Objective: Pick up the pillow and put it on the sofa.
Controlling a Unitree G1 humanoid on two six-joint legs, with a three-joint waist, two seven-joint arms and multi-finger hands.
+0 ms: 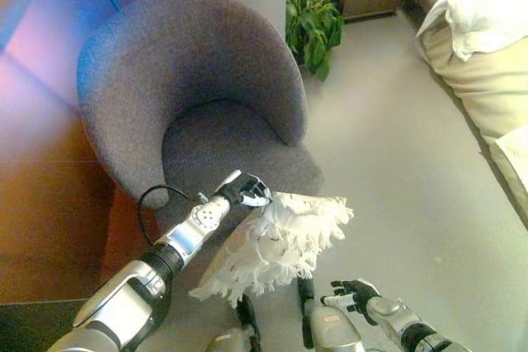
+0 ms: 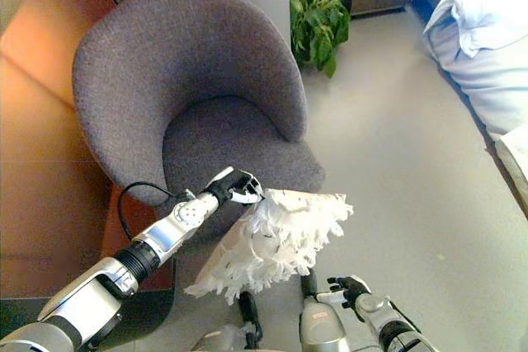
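Pillow (image 1: 276, 245) is white and shaggy, with long fringe all around, and it hangs in the air just in front of the grey armchair (image 1: 194, 80), above the pale floor (image 1: 396, 162). Its upper corner is held by the left robot hand (image 1: 243, 190), whose fingers are curled and pinched on the fringe at the top edge. From that corner the pillow droops down and to the left, so its lower corner hangs free near the bottom of the view. The pillow does not touch the seat of the armchair; it is near the front rim of the seat.

The right robot hand (image 1: 355, 293) shows low at the right, below the pillow and apart from it, with its fingers spread and relaxed, holding nothing.

The armchair has a round, high back and stands against a smooth, multicoloured wall (image 1: 41, 187). Behind the armchair, to the right, there is a green plant (image 1: 313, 26). At the far right edge there is a bed with white bedding (image 1: 483, 14), well apart from the pillow.
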